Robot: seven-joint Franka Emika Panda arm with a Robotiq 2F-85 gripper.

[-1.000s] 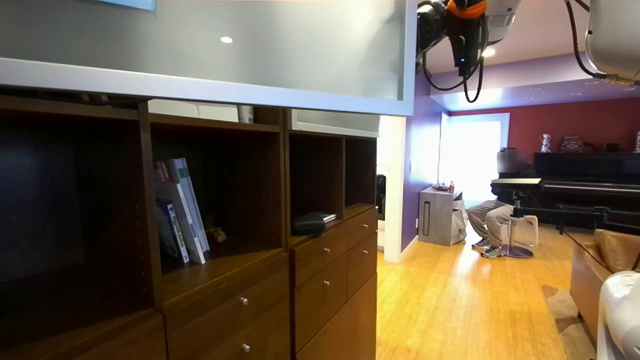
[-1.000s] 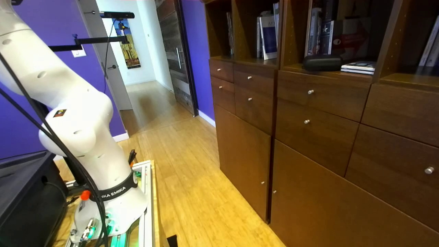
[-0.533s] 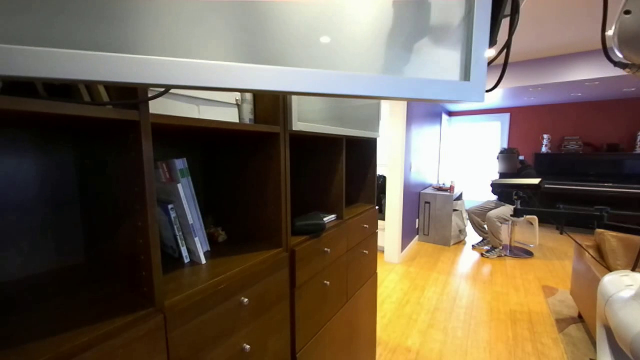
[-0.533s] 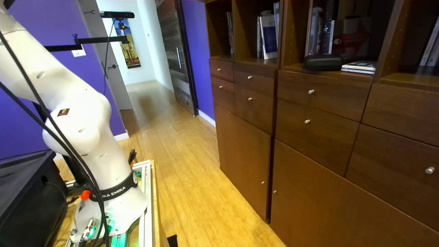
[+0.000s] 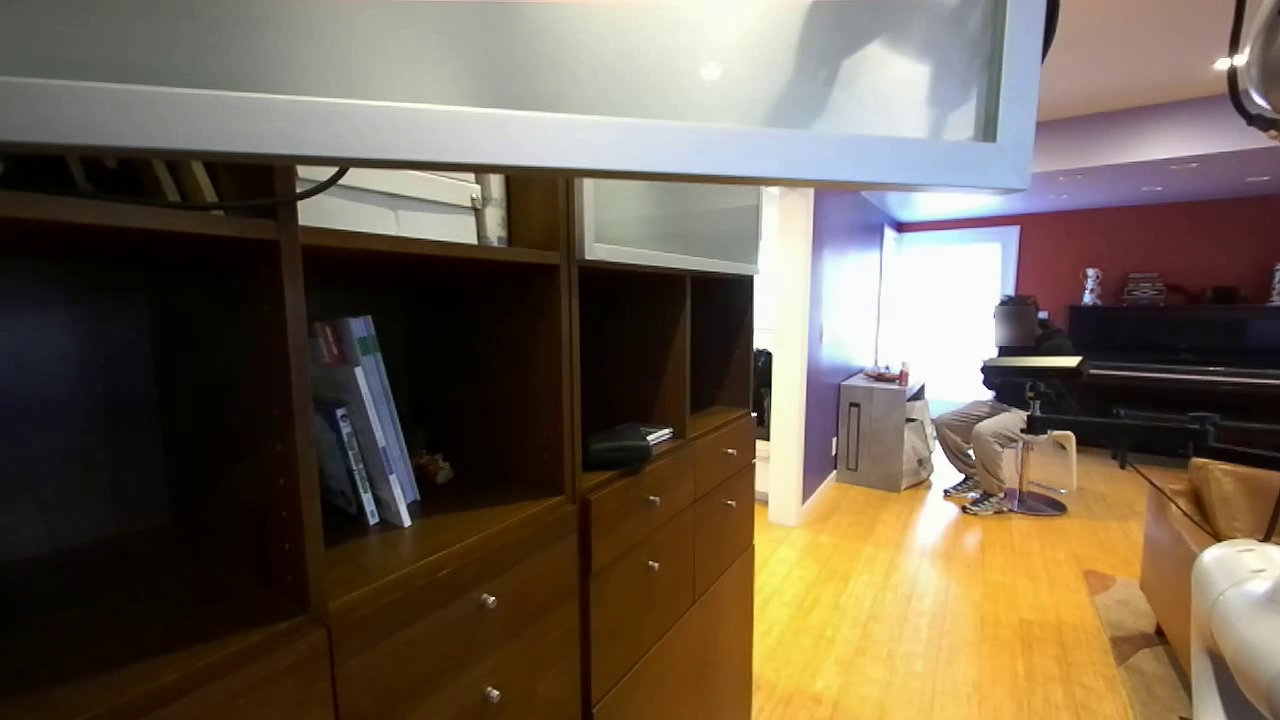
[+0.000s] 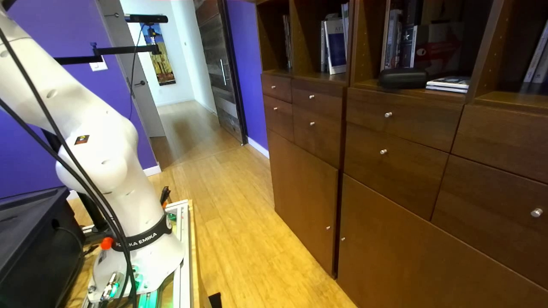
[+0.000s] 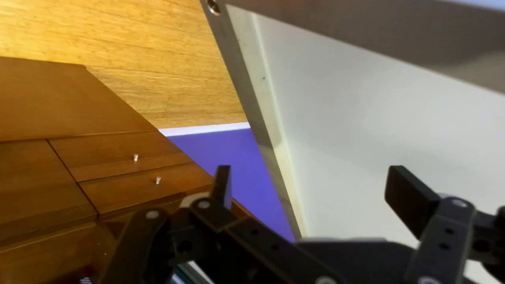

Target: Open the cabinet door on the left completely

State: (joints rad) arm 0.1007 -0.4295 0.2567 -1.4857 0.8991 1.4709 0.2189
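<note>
Looks mid-opening on the door (image 5: 505, 80), likely short of full travel. Running a spread gripper (image 7: 309, 179), pinching nothing. Next: push farther open, without clamping.

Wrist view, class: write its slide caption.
Open gripper by the frosted-glass cabinet door, wooden drawer fronts and plank floor beyond.

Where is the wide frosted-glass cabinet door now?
In an exterior view, the cabinet door spans the top from the left edge past centre, above the leaning books.
</note>
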